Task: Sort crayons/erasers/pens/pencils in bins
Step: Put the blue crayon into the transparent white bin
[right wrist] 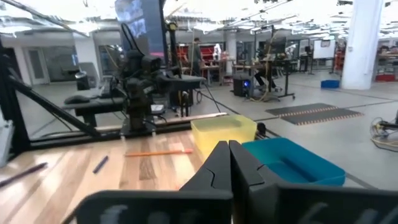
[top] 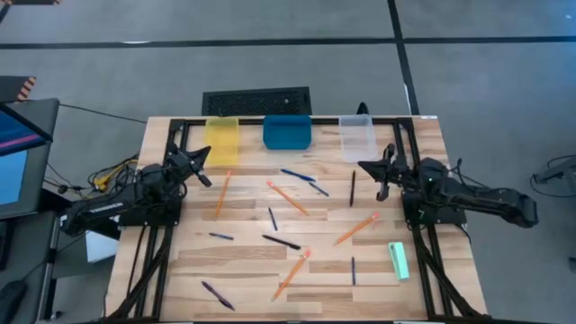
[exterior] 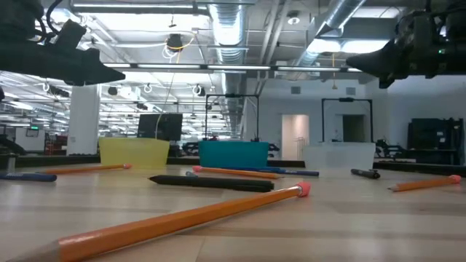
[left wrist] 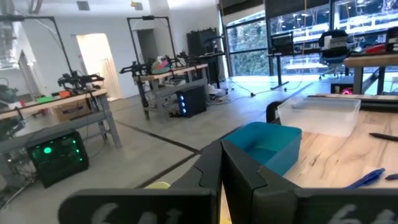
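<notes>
Three bins stand along the table's far edge: yellow (top: 222, 139), blue (top: 287, 131), clear (top: 357, 136). Several orange pencils (top: 287, 197) and dark pens (top: 281, 241) lie scattered flat on the wooden table. A mint-green eraser (top: 399, 260) lies flat near the right edge. My left gripper (top: 203, 166) is shut and empty, raised at the left side near the yellow bin. My right gripper (top: 367, 166) is shut and empty, raised at the right side near the clear bin. In the wrist views both pairs of fingers (left wrist: 221, 163) (right wrist: 229, 163) meet at their tips.
Black frame rails (top: 270, 120) run along the table's far edge and down both sides. A dark mat (top: 256, 100) lies on the floor behind the bins. A monitor (top: 13, 157) stands off the table's left side. The bins also show in the low view (exterior: 233, 154).
</notes>
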### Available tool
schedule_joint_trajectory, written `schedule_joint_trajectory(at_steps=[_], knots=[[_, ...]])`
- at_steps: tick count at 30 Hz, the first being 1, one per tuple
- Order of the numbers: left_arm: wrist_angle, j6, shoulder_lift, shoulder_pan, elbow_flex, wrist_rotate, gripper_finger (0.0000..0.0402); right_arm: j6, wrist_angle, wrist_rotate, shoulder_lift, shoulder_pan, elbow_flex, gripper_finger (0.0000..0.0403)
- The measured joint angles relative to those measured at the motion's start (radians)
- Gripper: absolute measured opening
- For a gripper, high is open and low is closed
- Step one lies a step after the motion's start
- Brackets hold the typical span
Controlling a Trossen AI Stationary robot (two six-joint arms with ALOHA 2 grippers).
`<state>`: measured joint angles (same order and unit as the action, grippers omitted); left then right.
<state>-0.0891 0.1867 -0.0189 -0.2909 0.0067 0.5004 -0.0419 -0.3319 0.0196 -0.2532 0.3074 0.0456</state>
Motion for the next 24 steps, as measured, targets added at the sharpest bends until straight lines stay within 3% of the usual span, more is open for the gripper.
schedule_joint_trajectory(at_steps=[12, 19, 24], knots=[[0.000, -0.014, 0.000, 0.000, 0.000, -0.034, 0.0000, 0.001, 0.002, -0.020, -0.100, -0.025, 0.000, 0.0003], [0.001, -0.012, 0.000, 0.000, 0.000, -0.136, 0.0000, -0.003, 0.020, -0.048, -0.172, -0.060, 0.010, 0.0002], [0.008, -0.042, 0.000, 0.000, 0.000, -0.123, 0.0000, -0.011, 0.040, -0.056, -0.235, -0.075, 0.057, 0.0002]])
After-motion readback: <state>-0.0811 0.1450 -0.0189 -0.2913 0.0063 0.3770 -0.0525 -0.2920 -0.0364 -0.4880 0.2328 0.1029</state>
